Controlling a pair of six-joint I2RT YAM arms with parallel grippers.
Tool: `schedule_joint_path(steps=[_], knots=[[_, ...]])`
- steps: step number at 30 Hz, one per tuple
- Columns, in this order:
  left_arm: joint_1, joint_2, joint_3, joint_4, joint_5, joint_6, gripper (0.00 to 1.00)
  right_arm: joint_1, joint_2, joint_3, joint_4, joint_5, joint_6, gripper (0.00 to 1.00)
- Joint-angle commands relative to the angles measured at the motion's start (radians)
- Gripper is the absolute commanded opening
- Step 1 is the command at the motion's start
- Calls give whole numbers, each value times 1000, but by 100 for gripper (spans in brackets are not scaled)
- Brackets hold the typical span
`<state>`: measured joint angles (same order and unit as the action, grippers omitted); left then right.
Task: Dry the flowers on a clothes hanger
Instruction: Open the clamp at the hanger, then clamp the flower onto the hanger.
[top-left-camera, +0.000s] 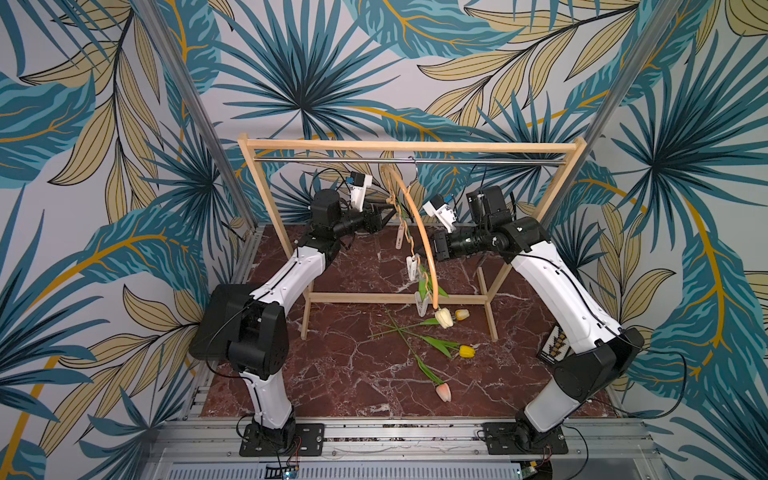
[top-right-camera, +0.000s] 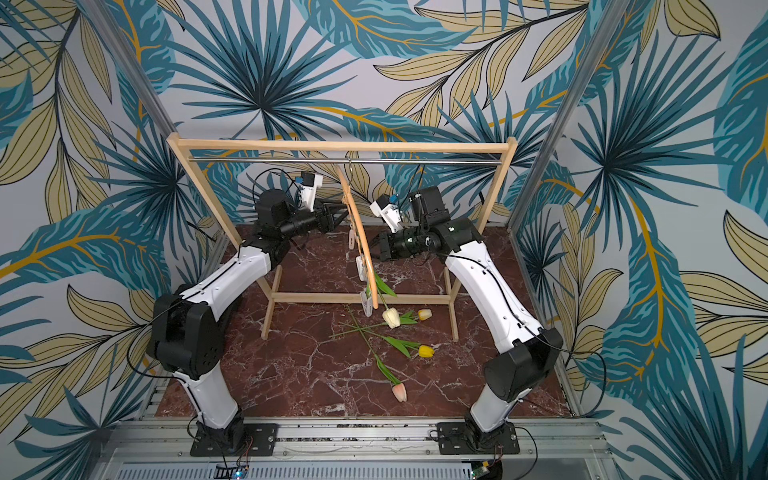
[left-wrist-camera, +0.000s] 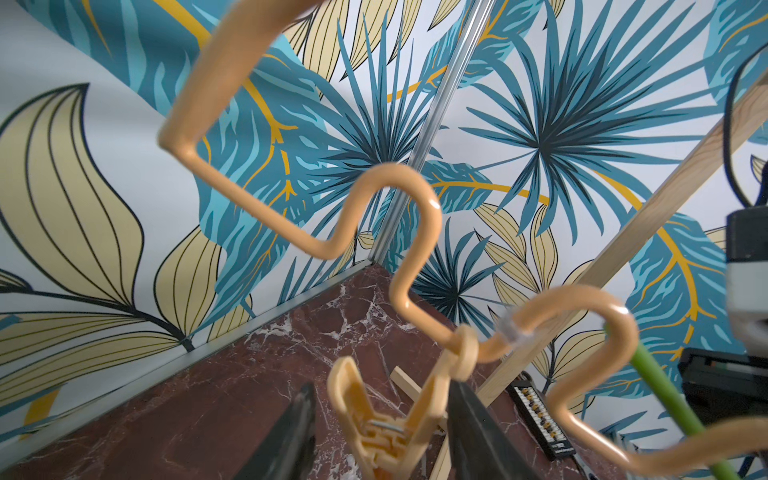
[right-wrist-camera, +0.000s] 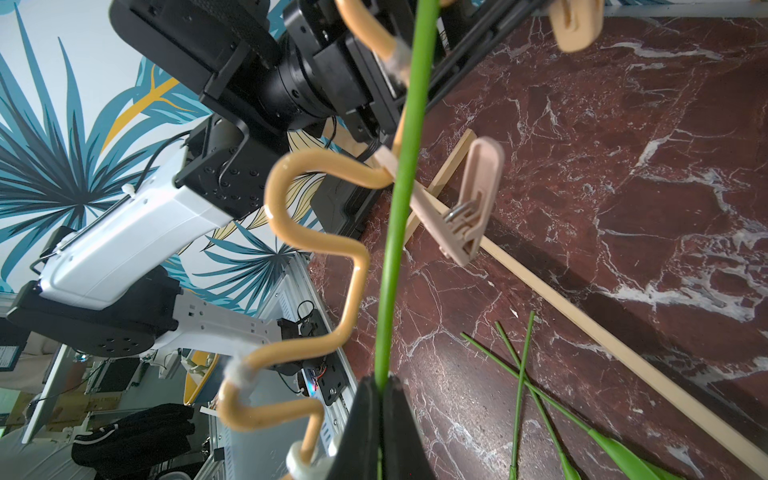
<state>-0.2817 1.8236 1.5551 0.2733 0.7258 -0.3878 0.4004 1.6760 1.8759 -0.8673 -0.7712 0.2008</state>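
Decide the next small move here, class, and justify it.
Probably the left gripper should squeeze the clothespin open: its jaws straddle the pin's handles, while the right gripper, shut on the tulip stem, holds it beside the hanger.

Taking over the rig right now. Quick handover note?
The left gripper is open, fingers either side of a clothespin on the clothes hanger, not clearly squeezing it.
The right gripper is shut on the stem of the cream-white tulip, held beside the hanger's wavy bar, head hanging down.
The hanger hooks on the rack rod.
On the table: yellow-orange tulip, yellow tulip, pink tulip.
Done: no stem visibly clipped.
Left: clip this stem, then the other three.
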Motion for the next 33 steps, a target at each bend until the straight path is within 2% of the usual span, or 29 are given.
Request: schedule_joint_path(steps=[1,4,9,12,15,18,22,27,33], knots=[[-5,-9,46,40,13,3,45,7,17,17,-16,-16,-16,0],[-5,-6,50,45,12,-6,38,6,18,17,-16,-14,-15,0],[-9,-9,35,68,12,-30,32,7,0,-18,28,45,14,0],[-17,-13,12,93,2,-51,31,6,-39,-126,171,173,106,0],[-29,-14,-11,116,-19,-82,31,7,-47,-265,428,169,274,0],[-44,-13,-27,129,-62,-108,26,8,-15,-351,655,183,432,0],[-57,-12,-67,206,-127,-208,24,10,31,-400,885,189,555,0],[-67,-15,-123,301,-207,-301,23,15,80,-410,996,186,612,0],[-77,-18,-141,306,-232,-299,20,20,95,-404,1037,187,628,0]])
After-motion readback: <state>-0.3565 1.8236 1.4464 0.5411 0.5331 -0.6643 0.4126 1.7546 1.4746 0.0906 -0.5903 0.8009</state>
